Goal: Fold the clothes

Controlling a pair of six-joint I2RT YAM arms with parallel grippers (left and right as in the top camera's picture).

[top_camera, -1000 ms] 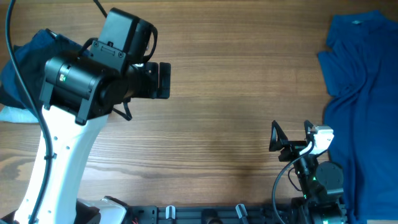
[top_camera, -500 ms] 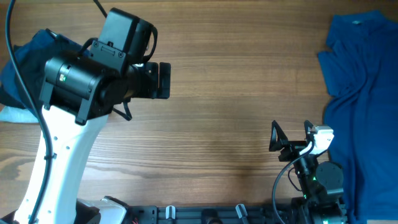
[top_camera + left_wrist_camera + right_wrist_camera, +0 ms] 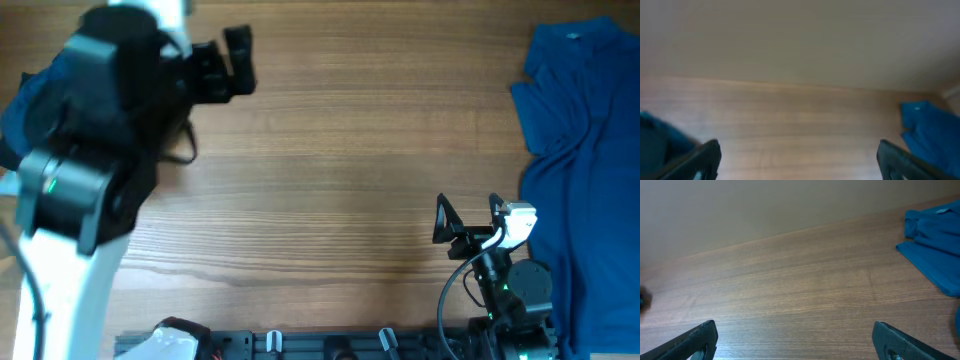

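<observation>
A blue shirt lies spread at the table's right edge; it also shows in the right wrist view and the left wrist view. A dark blue garment lies bunched at the far left, mostly hidden under my left arm; its edge shows in the left wrist view. No black polo shirt is in view. My left gripper is open and empty above bare wood, its fingers wide apart. My right gripper is open and empty near the front edge, left of the blue shirt.
The wooden table lies between the two garments. A black rail with the arm mounts runs along the front edge. The left arm's white link stands over the front left.
My left arm has swung up and to the far left; its gripper has moved toward the back of the table and is blurred. The right arm and both garments have not moved.
</observation>
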